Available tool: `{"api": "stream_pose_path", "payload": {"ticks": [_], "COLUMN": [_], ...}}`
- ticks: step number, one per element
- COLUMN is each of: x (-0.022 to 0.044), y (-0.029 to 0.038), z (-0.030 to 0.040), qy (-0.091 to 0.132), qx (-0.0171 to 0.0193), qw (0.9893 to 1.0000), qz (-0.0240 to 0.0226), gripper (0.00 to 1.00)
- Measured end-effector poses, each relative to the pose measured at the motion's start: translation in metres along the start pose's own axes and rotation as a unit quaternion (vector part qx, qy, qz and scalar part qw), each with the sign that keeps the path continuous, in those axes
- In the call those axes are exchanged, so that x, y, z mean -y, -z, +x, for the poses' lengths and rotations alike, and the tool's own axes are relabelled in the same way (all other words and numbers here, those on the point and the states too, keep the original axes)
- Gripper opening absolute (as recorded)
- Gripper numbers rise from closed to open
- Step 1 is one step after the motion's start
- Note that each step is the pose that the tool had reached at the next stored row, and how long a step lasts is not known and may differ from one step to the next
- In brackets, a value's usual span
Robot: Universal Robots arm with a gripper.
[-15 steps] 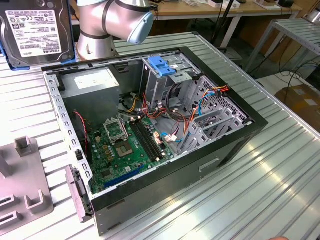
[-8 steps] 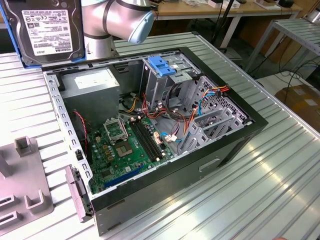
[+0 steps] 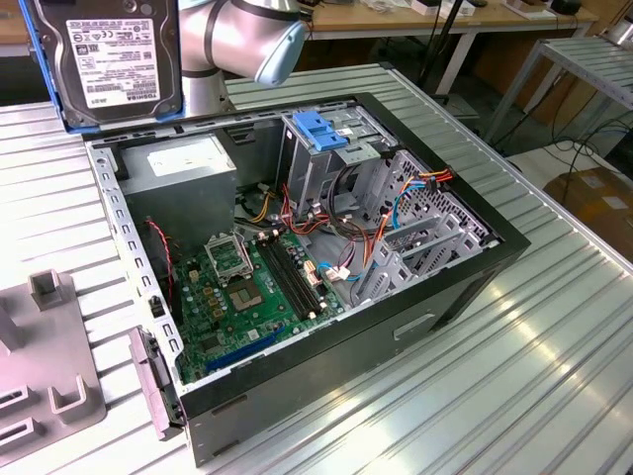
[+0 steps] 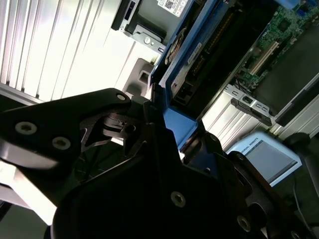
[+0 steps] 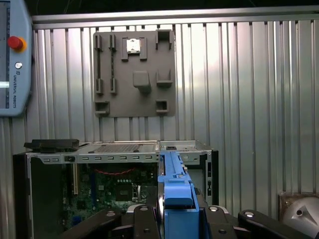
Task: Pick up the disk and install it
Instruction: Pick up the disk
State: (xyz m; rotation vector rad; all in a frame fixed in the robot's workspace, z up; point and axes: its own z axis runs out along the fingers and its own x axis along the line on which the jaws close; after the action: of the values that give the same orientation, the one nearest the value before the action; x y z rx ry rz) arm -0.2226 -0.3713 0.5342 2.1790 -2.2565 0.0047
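Disk held raised above open computer case, label face outward. Hand closed on blue carrier rails at disk's edge. Judged rigid, dense, shock-sensitive; smooth metal slippery, so rails preferred for grip

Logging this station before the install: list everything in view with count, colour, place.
table: one, ribbed silver, under everything
disk: one, silver-grey, blue rails, raised at the exterior view's upper left
computer case: one, black, open, on the table
motherboard: one, green, in the case
power supply: one, grey, in the case
drive cage: one, metal, blue handle, in the case
fixture plate: one, grey, on the table
arm: one, silver-blue, behind the disk
pincer: one, black, shut on the disk
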Motion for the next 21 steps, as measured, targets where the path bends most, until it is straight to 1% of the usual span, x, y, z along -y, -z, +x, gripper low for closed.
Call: {"api": "stream_pose_path", "payload": {"ticks": [3, 6, 12, 13, 17, 19, 20, 21], "x": [0.0055, 0.0131, 0.0247, 0.0274, 0.0340, 0.0437, 0.0477, 0.0503], "y": [-0.0001, -0.0001, -0.0002, -0.0002, -0.0004, -0.0006, -0.0007, -0.0007], "z": [-0.0002, -0.0004, -0.0009, -0.0010, -0.0012, -0.0015, -0.0016, -0.0018], "qy": [0.000, 0.000, 0.000, 0.000, 0.000, 0.000, 0.000, 0.000], "qx": [0.0000, 0.0000, 0.0000, 0.0000, 0.0000, 0.0000, 0.0000, 0.0000], "qw": [1.0000, 1.0000, 1.0000, 1.0000, 1.0000, 1.0000, 1.0000, 1.0000], "qz": [0.0000, 0.0000, 0.0000, 0.0000, 0.0000, 0.0000, 0.0000, 0.0000], "gripper": [0.37, 0.37, 0.37, 0.37, 0.37, 0.37, 0.37, 0.37]}}
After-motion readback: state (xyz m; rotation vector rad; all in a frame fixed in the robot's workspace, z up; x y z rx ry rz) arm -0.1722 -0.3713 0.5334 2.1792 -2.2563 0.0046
